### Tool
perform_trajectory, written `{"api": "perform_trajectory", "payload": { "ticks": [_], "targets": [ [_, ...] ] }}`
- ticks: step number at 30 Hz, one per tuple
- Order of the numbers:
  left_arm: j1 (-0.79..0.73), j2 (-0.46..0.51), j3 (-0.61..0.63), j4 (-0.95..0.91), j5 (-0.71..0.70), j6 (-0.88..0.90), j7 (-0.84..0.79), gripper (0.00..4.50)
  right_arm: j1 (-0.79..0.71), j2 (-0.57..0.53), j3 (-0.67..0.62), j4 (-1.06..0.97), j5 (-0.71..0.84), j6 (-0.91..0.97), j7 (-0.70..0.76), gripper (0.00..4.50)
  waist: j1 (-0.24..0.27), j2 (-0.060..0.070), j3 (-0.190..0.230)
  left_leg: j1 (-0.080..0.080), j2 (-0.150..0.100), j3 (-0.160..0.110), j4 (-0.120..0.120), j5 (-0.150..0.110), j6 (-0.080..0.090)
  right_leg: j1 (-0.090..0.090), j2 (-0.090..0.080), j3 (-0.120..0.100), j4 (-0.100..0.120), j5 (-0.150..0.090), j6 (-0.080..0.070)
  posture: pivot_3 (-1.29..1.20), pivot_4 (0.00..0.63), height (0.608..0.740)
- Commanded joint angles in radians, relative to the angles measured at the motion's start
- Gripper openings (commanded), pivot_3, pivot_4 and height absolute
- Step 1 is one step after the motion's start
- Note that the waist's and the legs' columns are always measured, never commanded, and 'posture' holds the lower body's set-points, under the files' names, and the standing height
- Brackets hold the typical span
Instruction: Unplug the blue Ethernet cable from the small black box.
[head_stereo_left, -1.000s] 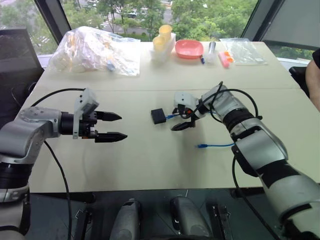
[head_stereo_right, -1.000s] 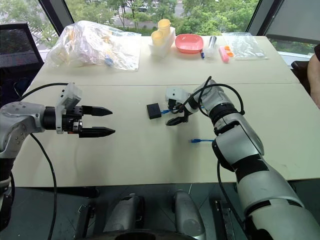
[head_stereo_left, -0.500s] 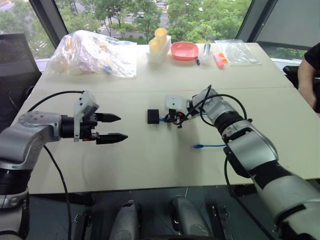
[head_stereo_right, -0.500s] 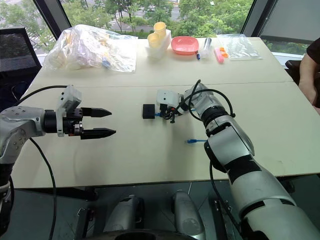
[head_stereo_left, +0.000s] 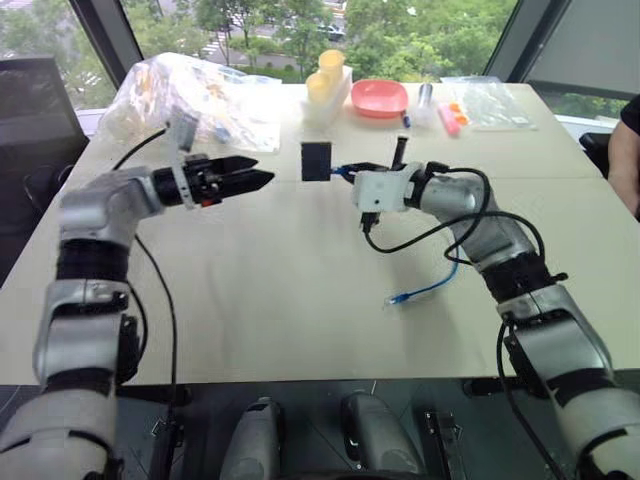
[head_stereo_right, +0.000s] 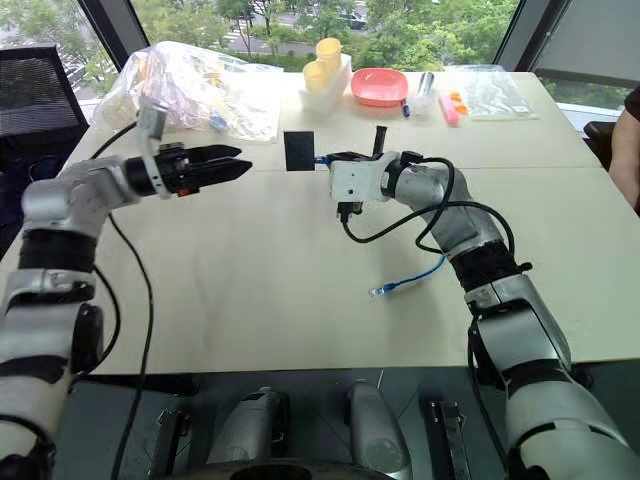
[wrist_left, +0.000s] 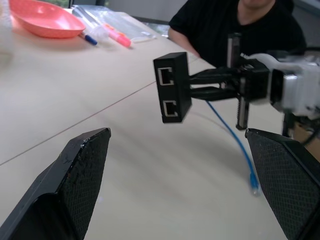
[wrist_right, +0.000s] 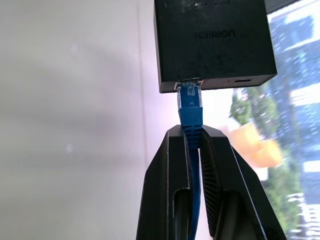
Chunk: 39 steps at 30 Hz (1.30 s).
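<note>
The small black box (head_stereo_left: 316, 160) (wrist_left: 172, 87) hangs in the air above the table, with two ports facing my left gripper. The blue Ethernet cable (wrist_right: 191, 107) is plugged into the box's other side by its clear plug. My right gripper (wrist_right: 192, 145) is shut on the cable just behind the plug and holds the box up by it. The rest of the cable droops to the table, where its free end (head_stereo_left: 398, 298) lies. My left gripper (head_stereo_left: 262, 172) is open, level with the box and a short way to its left, fingers (wrist_left: 75, 175) apart from it.
At the table's far side lie a clear plastic bag (head_stereo_left: 190, 100), yellow cups (head_stereo_left: 325, 75), a pink bowl (head_stereo_left: 378, 97), markers (head_stereo_left: 450, 118) and another clear bag (head_stereo_left: 490, 100). A person (wrist_left: 250, 22) sits at the right edge.
My right gripper shut on the cable by the plug, then lifted the box off the table and rolled. My left gripper moved forward and up towards the box, staying open.
</note>
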<state>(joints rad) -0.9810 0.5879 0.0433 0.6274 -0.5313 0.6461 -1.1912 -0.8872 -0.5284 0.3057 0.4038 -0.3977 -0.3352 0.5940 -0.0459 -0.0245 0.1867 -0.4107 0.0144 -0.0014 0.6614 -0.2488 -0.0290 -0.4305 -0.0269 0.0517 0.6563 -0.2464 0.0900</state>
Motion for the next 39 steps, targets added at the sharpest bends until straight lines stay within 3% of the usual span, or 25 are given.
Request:
{"api": "perform_trajectory", "payload": {
  "ticks": [1, 5, 12, 15, 22, 28, 31, 35, 37, 39],
  "targets": [
    [-0.096, -0.054, -0.007, 0.136, 0.046, -0.075, -0.043, 4.5, 0.008, 0.007, -0.032, -0.116, -0.018, 0.051, -0.041, 0.03, 0.001, 0.0, 0.0, 0.0, 0.0, 0.001, 0.001, 0.0, 0.0, 0.0, 0.0, 0.0, 0.0, 0.0, 0.0, 0.0, 0.15, 0.735],
    [-0.194, -0.131, 0.01, 0.295, 0.082, -0.154, -0.053, 4.5, 0.027, 0.021, -0.024, -0.161, -0.039, 0.089, -0.058, 0.03, 0.004, 0.0, 0.0, 0.0, -0.001, 0.003, 0.002, 0.0, 0.0, 0.001, 0.0, 0.0, 0.0, 0.0, 0.0, 0.0, 0.15, 0.735],
    [-0.252, -0.173, 0.016, 0.397, 0.122, -0.205, -0.114, 4.5, 0.048, 0.029, -0.013, -0.204, -0.064, 0.113, -0.057, 0.03, -0.001, 0.0, 0.0, 0.0, -0.001, 0.002, 0.001, 0.0, 0.0, 0.001, 0.001, 0.0, -0.001, 0.0, 0.0, 0.0, 0.15, 0.735],
    [-0.261, -0.184, 0.02, 0.413, 0.133, -0.218, -0.125, 3.62, 0.056, 0.032, -0.011, -0.216, -0.066, 0.12, -0.053, 0.0, 0.001, 0.0, 0.0, 0.0, 0.0, 0.002, 0.001, 0.0, 0.0, 0.001, 0.001, 0.0, -0.001, 0.0, 0.0, 0.0, 0.15, 0.735],
    [-0.268, -0.196, 0.034, 0.427, 0.151, -0.226, -0.138, 0.47, 0.064, 0.026, -0.005, -0.247, -0.077, 0.127, -0.052, 0.0, 0.002, 0.0, 0.0, 0.0, -0.001, 0.002, 0.001, 0.0, 0.0, 0.001, 0.0, 0.0, -0.001, 0.0, 0.0, 0.0, 0.15, 0.735],
    [-0.264, -0.196, 0.034, 0.423, 0.171, -0.229, -0.151, 0.52, 0.082, 0.012, 0.003, -0.278, -0.09, 0.124, -0.036, 0.0, 0.002, 0.0, 0.0, 0.0, -0.001, 0.002, 0.001, 0.0, 0.0, 0.001, 0.0, 0.0, -0.001, 0.0, 0.0, 0.0, 0.15, 0.735],
    [-0.254, -0.189, 0.036, 0.415, 0.177, -0.224, -0.169, 0.52, 0.094, -0.003, -0.015, -0.291, -0.061, 0.137, -0.003, 1.15, 0.001, 0.0, 0.0, 0.0, -0.001, 0.002, 0.001, 0.0, 0.0, 0.001, 0.001, 0.0, -0.001, 0.0, 0.0, 0.0, 0.15, 0.735],
    [-0.236, -0.17, 0.038, 0.397, 0.174, -0.204, -0.211, 0.52, 0.134, -0.061, -0.085, -0.329, 0.02, 0.202, 0.077, 3.27, 0.003, 0.0, 0.0, 0.0, -0.001, 0.002, 0.001, 0.0, 0.0, 0.001, 0.0, 0.0, -0.001, 0.0, 0.0, 0.0, 0.15, 0.735],
    [-0.219, -0.156, 0.033, 0.37, 0.171, -0.196, -0.251, 0.52, 0.178, -0.093, -0.14, -0.386, 0.159, 0.308, 0.195, 4.28, 0.004, 0.0, 0.0, 0.0, -0.001, 0.002, 0.001, 0.0, 0.0, 0.001, 0.0, 0.0, -0.001, 0.0, 0.0, 0.0, 0.15, 0.735],
    [-0.197, -0.139, 0.017, 0.316, 0.165, -0.175, -0.31, 0.52, 0.196, -0.076, -0.232, -0.47, 0.368, 0.514, 0.279, 4.41, 0.004, 0.0, 0.0, 0.0, 0.0, 0.001, 0.001, 0.0, 0.0, 0.002, 0.0, -0.001, -0.002, 0.0, 0.0, 0.0, 0.15, 0.735]
  ]
}}
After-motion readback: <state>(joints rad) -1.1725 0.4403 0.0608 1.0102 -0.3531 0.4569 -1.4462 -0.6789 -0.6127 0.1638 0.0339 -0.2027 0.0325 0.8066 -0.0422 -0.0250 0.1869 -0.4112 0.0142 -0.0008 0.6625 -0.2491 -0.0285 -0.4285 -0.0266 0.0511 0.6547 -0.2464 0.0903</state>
